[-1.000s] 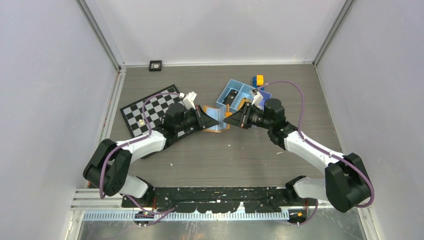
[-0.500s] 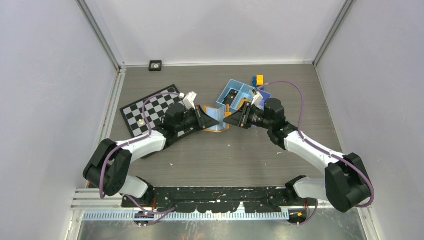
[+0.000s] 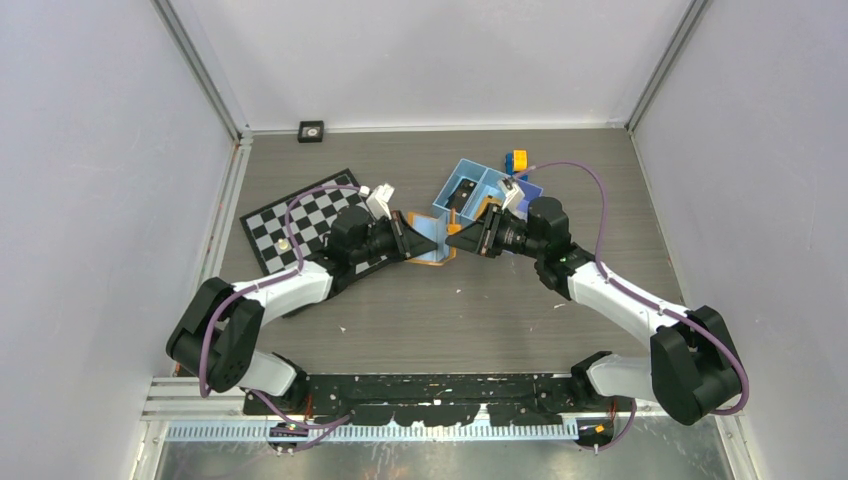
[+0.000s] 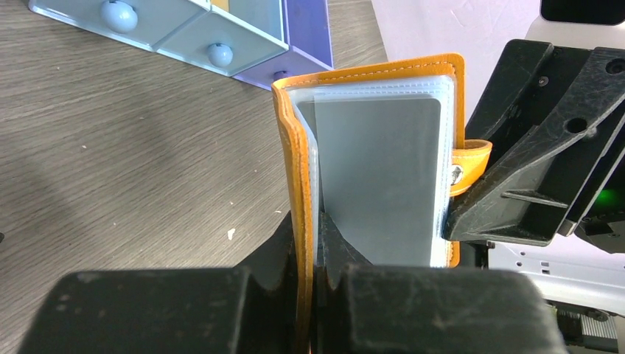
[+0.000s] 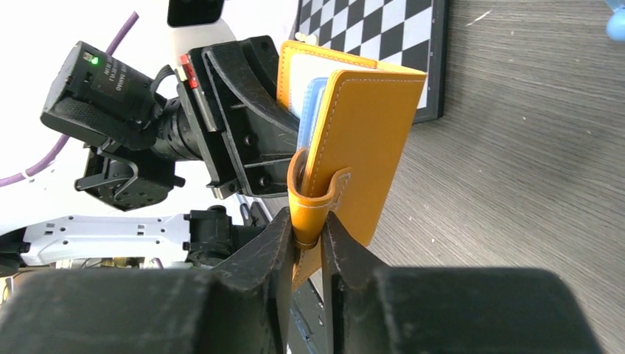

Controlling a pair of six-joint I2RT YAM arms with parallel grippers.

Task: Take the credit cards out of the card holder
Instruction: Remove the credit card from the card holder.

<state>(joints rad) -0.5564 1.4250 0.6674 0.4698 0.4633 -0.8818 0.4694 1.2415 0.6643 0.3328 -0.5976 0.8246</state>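
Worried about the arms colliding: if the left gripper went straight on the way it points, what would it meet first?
Most likely the right gripper. The left gripper is clamped on the card holder, and the right gripper holds the holder's far side directly ahead. How much gap is left is unclear.

The grey wood-grain surface (image 3: 450,310) carries a checkerboard (image 3: 290,225) left of centre, a blue tray (image 3: 470,185) above centre, a yellow-and-blue block (image 3: 516,161) just beside the tray, and a small black square (image 3: 311,131) at upper left.

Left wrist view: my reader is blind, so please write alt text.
The left pincer clamps one cover of the open orange card holder, showing a grey card in a clear sleeve. A blue tray stands behind.
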